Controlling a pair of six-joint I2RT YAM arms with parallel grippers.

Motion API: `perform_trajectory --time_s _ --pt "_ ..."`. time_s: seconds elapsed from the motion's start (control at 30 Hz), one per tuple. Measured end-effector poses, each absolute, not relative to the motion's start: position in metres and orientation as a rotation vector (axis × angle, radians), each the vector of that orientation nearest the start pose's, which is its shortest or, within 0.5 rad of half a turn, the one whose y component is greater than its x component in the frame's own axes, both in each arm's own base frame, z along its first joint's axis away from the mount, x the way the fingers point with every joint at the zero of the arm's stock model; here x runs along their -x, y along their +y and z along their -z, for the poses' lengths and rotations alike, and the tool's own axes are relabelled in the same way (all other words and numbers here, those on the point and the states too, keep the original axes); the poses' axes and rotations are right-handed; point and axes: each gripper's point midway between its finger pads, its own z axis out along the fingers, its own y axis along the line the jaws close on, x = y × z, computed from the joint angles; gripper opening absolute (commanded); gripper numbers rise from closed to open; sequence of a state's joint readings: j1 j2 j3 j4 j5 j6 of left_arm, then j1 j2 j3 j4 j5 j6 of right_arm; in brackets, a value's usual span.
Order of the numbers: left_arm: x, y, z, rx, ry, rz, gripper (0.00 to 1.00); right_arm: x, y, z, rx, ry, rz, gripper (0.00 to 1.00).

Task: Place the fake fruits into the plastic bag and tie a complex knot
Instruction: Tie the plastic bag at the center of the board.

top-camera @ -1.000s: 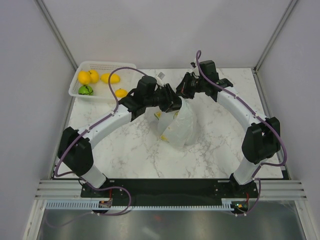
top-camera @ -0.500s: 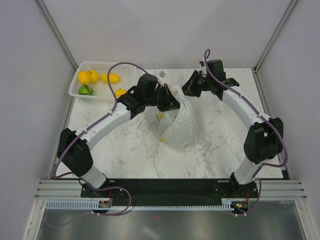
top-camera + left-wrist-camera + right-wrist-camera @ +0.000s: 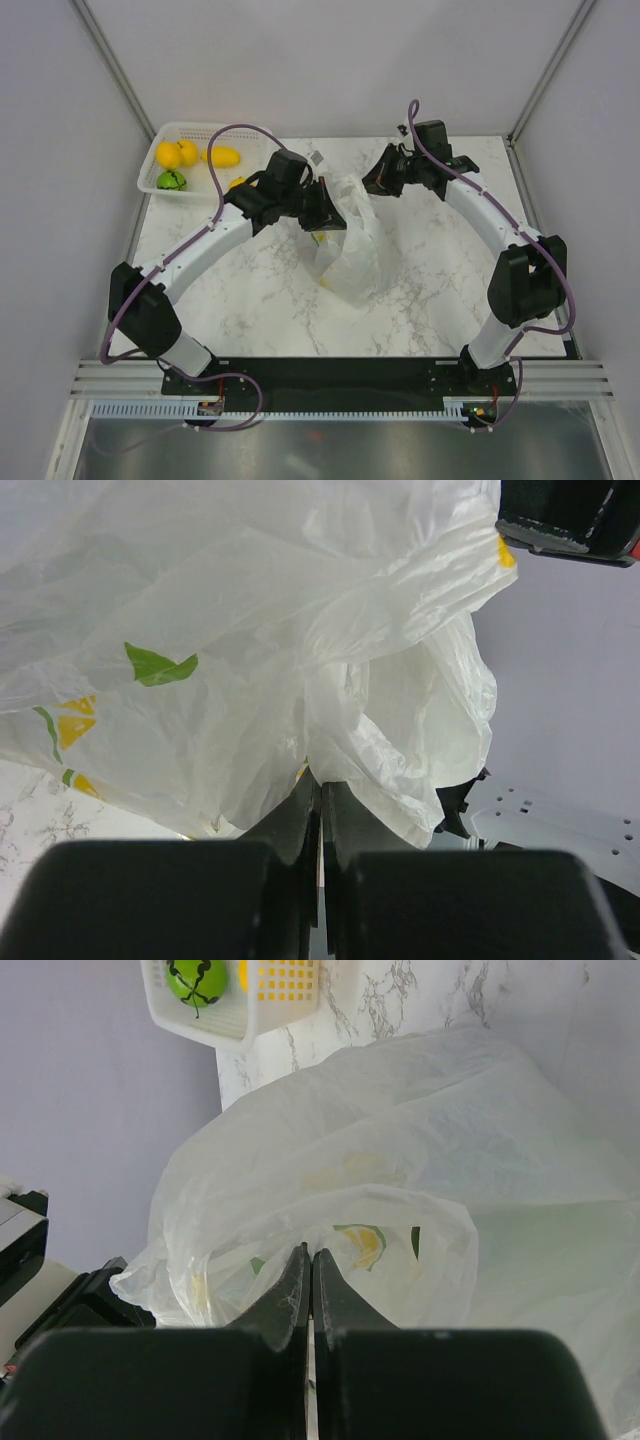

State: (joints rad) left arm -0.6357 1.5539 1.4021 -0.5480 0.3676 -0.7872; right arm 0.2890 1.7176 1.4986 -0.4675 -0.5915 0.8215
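Note:
The plastic bag (image 3: 352, 252), translucent white with lemon prints, hangs upright in the middle of the table between my two arms. My left gripper (image 3: 322, 203) is shut on the bag's left top edge, which shows in the left wrist view (image 3: 330, 720). My right gripper (image 3: 372, 182) is shut on the bag's right top edge, which shows in the right wrist view (image 3: 340, 1210). Several fake fruits lie in the white basket (image 3: 200, 130): yellow lemons (image 3: 168, 155), a yellow mango (image 3: 225, 157) and a green one (image 3: 171, 180). Another yellow fruit (image 3: 237, 183) lies in the basket, partly behind my left arm. No knot shows.
The white perforated basket stands at the table's back left corner and shows in the right wrist view (image 3: 225, 1020) with a green fruit (image 3: 197, 978) in it. Grey walls close the table on three sides.
My two grippers have moved apart, the left one to the left, the right one slightly to the right. The bag's top has spread wider between them.

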Motion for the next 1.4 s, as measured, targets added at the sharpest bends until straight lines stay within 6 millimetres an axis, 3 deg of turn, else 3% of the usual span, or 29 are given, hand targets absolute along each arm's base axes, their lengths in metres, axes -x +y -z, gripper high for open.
perform_trajectory --time_s 0.53,0.87,1.17,1.27,1.4 --pt "-0.29 -0.32 -0.25 -0.03 2.437 1.125 0.11 -0.391 0.254 -0.229 -0.258 2.421 -1.219 0.0" --pt "-0.315 -0.347 -0.282 -0.073 2.317 1.221 0.12 -0.388 0.262 -0.231 -0.234 2.418 -1.213 0.0" --pt "-0.32 -0.371 -0.278 -0.101 2.308 1.275 0.13 -0.388 0.263 -0.232 -0.227 2.416 -1.215 0.0" --pt "-0.32 -0.372 -0.279 -0.104 2.304 1.278 0.17 -0.387 0.264 -0.233 -0.225 2.416 -1.216 0.0" --pt "-0.321 -0.373 -0.283 -0.106 2.296 1.282 0.32 -0.387 0.264 -0.233 -0.225 2.416 -1.214 0.0"
